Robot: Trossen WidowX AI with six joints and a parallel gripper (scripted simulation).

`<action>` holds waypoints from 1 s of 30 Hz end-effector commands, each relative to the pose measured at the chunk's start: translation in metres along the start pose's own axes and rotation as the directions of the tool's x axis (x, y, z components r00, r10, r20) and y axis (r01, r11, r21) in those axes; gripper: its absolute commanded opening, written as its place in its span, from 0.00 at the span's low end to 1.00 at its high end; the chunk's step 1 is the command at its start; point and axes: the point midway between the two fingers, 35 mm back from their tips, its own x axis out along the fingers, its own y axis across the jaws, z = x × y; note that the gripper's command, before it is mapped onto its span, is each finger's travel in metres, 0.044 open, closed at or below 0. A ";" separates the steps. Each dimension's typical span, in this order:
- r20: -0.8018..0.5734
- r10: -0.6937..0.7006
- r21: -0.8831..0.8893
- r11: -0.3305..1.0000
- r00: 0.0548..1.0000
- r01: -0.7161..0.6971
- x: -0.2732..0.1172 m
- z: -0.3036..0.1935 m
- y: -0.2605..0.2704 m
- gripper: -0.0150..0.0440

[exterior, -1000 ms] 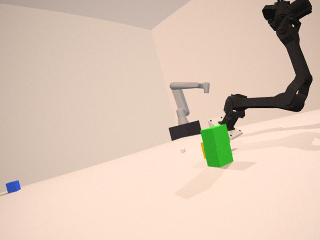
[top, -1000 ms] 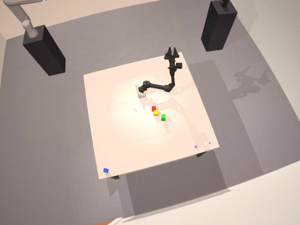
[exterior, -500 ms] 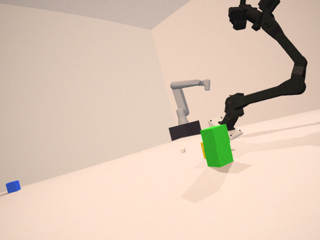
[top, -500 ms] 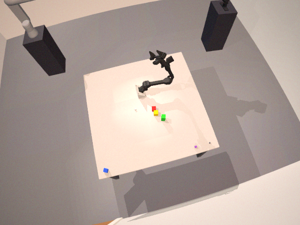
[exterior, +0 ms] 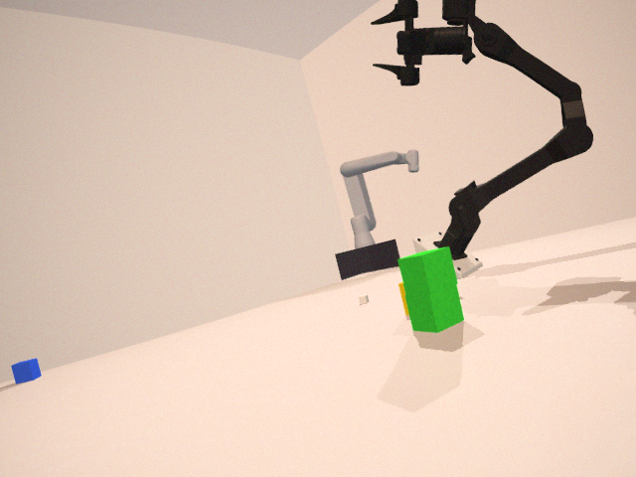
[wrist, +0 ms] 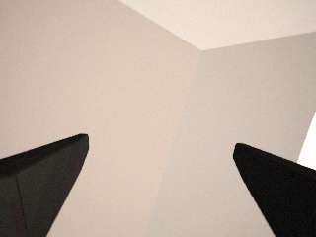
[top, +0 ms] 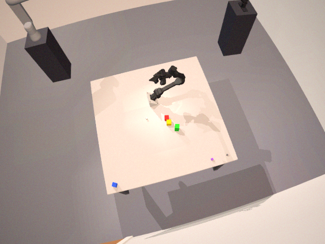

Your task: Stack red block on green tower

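Note:
The red block is on the table beside the yellow block, on the side toward the arm's base. It is hidden in the exterior view, behind the green tower. The green tower stands upright. My gripper is open and empty, raised high above the table and pointing sideways, well away from the red block and the tower. The wrist view shows only walls and ceiling between the fingers.
The yellow block sits between the red block and the tower. A blue block lies near a table corner. A small purple block and a tiny grey piece are near another corner. A small white piece lies beyond the tower.

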 end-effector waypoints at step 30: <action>0.468 0.880 0.139 -0.164 -0.081 -0.977 -0.090 0.265 0.233 1.00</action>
